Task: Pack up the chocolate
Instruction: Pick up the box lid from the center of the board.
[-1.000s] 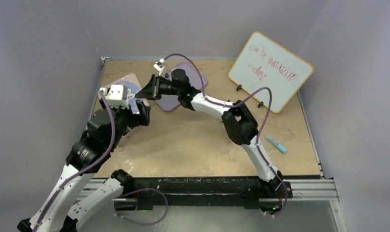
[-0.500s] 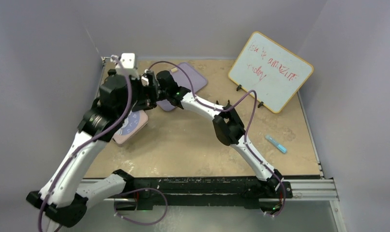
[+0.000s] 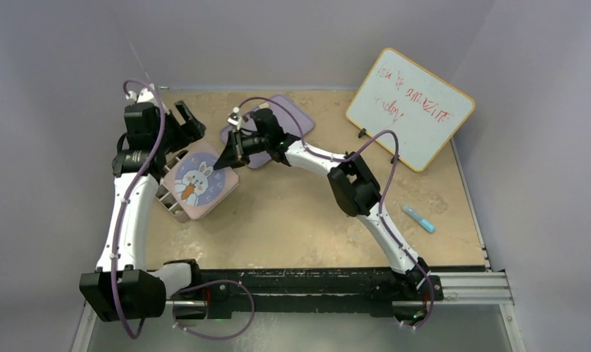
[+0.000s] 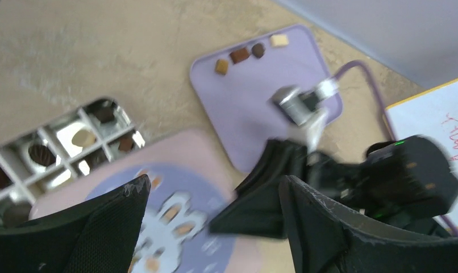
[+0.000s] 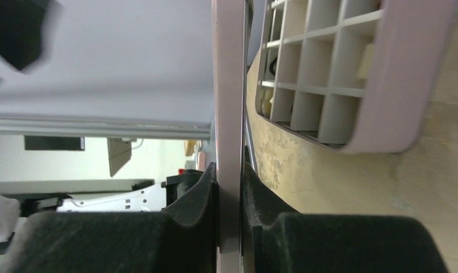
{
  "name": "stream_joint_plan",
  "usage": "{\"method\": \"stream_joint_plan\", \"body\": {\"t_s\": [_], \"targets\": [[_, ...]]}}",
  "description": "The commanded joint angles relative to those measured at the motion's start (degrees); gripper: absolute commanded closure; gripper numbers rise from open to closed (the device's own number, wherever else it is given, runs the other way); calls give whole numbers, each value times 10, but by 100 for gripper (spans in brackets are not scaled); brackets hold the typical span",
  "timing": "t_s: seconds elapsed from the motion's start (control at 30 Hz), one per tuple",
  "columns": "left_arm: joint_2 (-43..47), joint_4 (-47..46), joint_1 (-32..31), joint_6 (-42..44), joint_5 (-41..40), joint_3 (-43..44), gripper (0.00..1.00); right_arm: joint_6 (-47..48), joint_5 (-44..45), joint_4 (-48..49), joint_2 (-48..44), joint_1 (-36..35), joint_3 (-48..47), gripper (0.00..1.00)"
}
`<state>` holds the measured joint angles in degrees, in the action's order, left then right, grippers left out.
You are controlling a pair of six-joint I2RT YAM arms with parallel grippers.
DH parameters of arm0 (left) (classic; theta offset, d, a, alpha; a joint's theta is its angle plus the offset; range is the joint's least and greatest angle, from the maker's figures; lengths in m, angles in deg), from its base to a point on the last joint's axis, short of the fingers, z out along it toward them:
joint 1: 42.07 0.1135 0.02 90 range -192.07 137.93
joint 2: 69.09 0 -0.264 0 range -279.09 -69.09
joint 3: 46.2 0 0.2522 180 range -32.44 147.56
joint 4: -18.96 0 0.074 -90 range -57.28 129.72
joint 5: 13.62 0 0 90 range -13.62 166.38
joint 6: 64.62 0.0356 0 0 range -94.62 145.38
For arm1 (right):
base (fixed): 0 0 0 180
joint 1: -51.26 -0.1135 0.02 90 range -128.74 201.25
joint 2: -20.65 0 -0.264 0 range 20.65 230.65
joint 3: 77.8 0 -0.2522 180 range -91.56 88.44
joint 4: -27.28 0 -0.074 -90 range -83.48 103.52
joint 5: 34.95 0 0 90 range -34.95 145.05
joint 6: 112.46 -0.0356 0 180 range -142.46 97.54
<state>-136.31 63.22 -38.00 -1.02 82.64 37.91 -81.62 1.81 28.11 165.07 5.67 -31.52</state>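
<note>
Well, from above, the bench (image 3: pixel 314 213) carries the bunny lid (image 3: pixel 201 182), its edge pinched tight in the right gripper (image 3: pixel 223 158), half over the divided box (image 3: pixel 166 204). The left wrist view shows the chocolate (image 4: pixel 239 55): some in box cells, four on the lilac tray (image 4: pixel 255 108) beyond the left gripper (image 4: pixel 212 185), spread wide, empty.

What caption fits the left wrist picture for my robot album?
Right gripper, jaws pinching the bunny lid partly over the divided box; four chocolates wait on the lilac tray.
</note>
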Motion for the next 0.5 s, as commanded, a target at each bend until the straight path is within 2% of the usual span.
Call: {"method": "stream_joint_plan", "body": {"t_s": [0.0,0.27,0.47], "targets": [[38,-7,52,-59,43,-68,18,-68,-44,126,-61,59,23,100],[63,-4,105,-76,84,-124,19,-141,-73,237,-88,119,79,100],[82,-104,116,-127,216,-197,24,-253,-90,390,-84,150,107,100]]}}
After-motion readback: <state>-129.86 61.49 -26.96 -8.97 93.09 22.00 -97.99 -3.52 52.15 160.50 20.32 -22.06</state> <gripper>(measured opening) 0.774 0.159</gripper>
